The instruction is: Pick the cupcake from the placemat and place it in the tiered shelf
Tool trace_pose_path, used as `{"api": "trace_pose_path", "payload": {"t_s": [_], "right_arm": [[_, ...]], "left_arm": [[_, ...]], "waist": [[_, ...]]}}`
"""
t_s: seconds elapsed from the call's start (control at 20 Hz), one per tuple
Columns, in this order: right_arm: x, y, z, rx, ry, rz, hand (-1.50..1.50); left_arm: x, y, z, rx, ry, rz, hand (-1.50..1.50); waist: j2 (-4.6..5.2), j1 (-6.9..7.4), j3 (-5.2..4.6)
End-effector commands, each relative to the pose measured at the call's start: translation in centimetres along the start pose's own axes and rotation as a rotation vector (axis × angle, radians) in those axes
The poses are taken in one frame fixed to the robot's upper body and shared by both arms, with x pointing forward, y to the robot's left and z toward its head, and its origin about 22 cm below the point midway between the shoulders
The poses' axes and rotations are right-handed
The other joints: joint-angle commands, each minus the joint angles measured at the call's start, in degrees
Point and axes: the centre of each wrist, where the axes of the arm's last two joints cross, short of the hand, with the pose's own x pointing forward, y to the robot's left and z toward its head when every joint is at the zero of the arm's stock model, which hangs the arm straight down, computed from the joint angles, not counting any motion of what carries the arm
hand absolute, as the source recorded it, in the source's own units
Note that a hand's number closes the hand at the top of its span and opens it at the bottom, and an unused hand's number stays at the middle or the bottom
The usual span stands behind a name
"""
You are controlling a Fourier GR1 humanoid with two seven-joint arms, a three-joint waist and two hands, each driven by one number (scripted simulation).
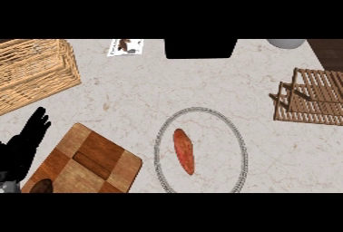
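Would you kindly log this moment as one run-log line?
left hand: open, resting at left edge | right hand: out of view | dark brown item: on checkered board, not held | tiered shelf: at right

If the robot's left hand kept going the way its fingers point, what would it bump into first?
Probably the wicker basket. The left hand points up and slightly right, with only bare counter between. Height is unclear, so it might pass over it.

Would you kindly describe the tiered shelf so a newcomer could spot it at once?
Look along the marble counter to its right edge. There, right of the round grey-rimmed placemat, stands the tiered shelf: open flat wooden slats, unlike the woven wicker basket on the far left.
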Motion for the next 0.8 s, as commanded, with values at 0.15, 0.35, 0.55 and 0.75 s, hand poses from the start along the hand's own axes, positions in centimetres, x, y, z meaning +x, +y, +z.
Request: {"api": "trace_pose_path", "payload": {"t_s": [0.15, 0.35, 0.55, 0.75], "right_arm": [[3.8, -2.4, -2.2, -0.121, 0.052, 0.139, 1.5], [4.2, -3.6, -4.0, -0.091, 0.064, 0.207, 1.5], [3.9, -3.6, -7.0, -0.119, 0.095, 0.214, 1.5], [2.2, -2.7, -8.5, -0.154, 0.118, 0.252, 1.5]], "left_arm": [[-0.1, -2.0, -0.5, -0.015, 0.002, -0.002, 0.0], [0.8, 1.3, 0.5, -0.038, -0.009, -0.003, 0.0], [3.3, -1.8, -0.3, -0.045, -0.019, -0.006, 0.0], [-1.1, 0.2, -0.6, -0.023, -0.008, -0.016, 0.0]], "waist": [[0.23, 1.09, 0.04], [0.22, 1.56, 0.08], [0.38, 2.27, 0.11], [0.49, 2.2, 0.07]]}}
